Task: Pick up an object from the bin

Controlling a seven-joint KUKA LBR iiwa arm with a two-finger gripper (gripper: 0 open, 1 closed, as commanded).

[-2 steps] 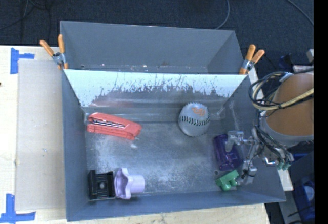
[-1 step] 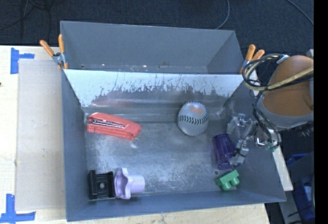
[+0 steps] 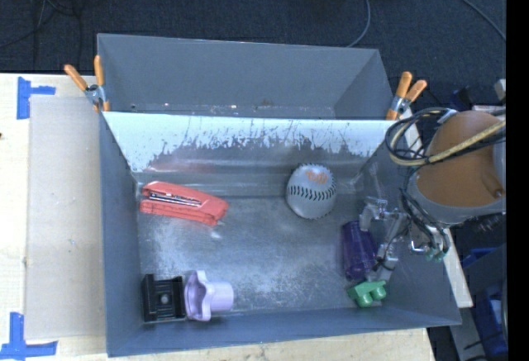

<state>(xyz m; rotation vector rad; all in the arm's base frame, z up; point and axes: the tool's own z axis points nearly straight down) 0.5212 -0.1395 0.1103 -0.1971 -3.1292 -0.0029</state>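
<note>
The thing just beside my gripper (image 3: 387, 248) is a purple oblong block (image 3: 356, 252). It lies on the floor of the bin (image 3: 273, 277), at the right side, lengthwise from far to near, its near end close to a small green piece (image 3: 367, 293).

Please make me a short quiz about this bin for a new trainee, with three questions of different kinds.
1. True or false: the ball touches the red pack.
2. Which thing lies nearest to the pincer? A) the black block B) the purple thing C) the red pack
3. Fill in: as the camera sees it, the green thing lies in the lower ____ corner of the bin.

Key: 1 false, they lie well apart; 2 B; 3 right.
</note>
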